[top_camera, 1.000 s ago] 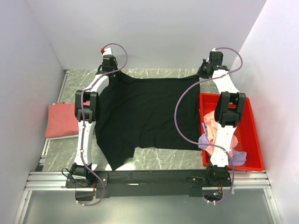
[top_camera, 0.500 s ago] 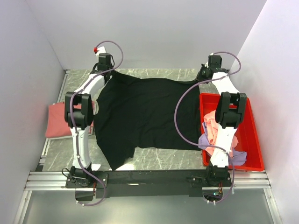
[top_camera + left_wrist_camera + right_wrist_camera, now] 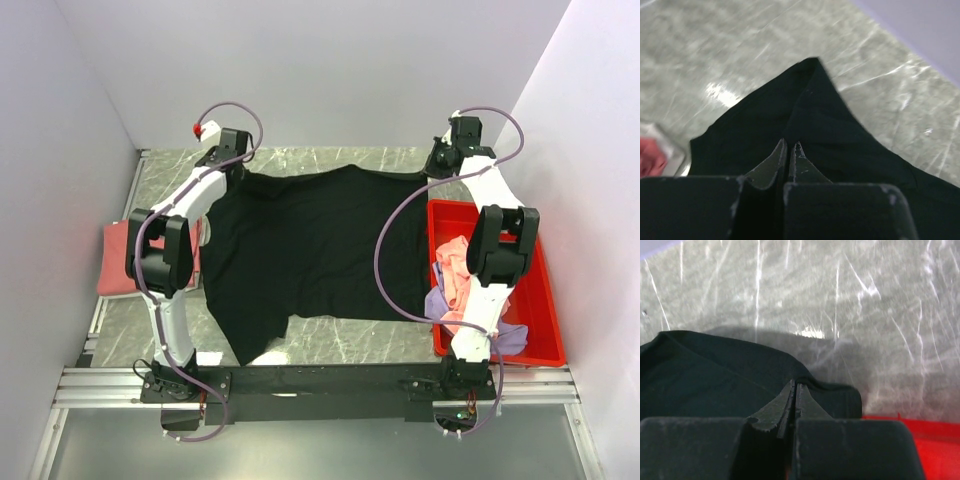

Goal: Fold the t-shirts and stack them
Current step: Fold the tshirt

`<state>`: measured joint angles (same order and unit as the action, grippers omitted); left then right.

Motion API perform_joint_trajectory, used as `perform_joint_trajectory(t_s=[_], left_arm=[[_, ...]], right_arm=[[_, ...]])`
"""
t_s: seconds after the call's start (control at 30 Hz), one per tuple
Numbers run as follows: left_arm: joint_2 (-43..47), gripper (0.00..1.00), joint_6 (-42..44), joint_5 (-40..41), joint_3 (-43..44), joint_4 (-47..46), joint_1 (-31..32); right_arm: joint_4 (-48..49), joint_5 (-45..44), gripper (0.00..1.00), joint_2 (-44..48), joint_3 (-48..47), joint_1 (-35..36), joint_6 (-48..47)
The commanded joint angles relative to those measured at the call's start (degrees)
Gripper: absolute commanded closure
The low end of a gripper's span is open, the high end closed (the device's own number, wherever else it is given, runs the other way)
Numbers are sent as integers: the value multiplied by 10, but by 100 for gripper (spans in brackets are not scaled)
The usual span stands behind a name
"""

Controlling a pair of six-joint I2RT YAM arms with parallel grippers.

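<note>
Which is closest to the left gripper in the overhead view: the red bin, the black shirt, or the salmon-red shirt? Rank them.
1. black t-shirt, its far-left corner pinched in the left gripper.
2. salmon-red t-shirt, on the left side.
3. red bin, far right.

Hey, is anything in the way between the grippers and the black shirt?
Nothing visible. The left gripper is shut on the black shirt at its far left corner, the right gripper at its far right corner near the red bin.
</note>
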<state>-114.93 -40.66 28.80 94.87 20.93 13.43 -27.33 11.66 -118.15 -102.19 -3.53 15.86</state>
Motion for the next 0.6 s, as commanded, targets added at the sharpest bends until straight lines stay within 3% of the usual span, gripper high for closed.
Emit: perform_joint_trajectory(t_s=[0.0, 0.13, 0.57], left_arm=[[54, 100, -64, 45, -13, 68, 3], [82, 100, -101, 65, -39, 90, 12], [103, 99, -242, 137, -25, 304, 66]], right_arm=[[-14, -7, 100, 42, 9, -1, -25], [-21, -15, 100, 47, 12, -1, -30], [-38, -38, 100, 47, 8, -1, -49]])
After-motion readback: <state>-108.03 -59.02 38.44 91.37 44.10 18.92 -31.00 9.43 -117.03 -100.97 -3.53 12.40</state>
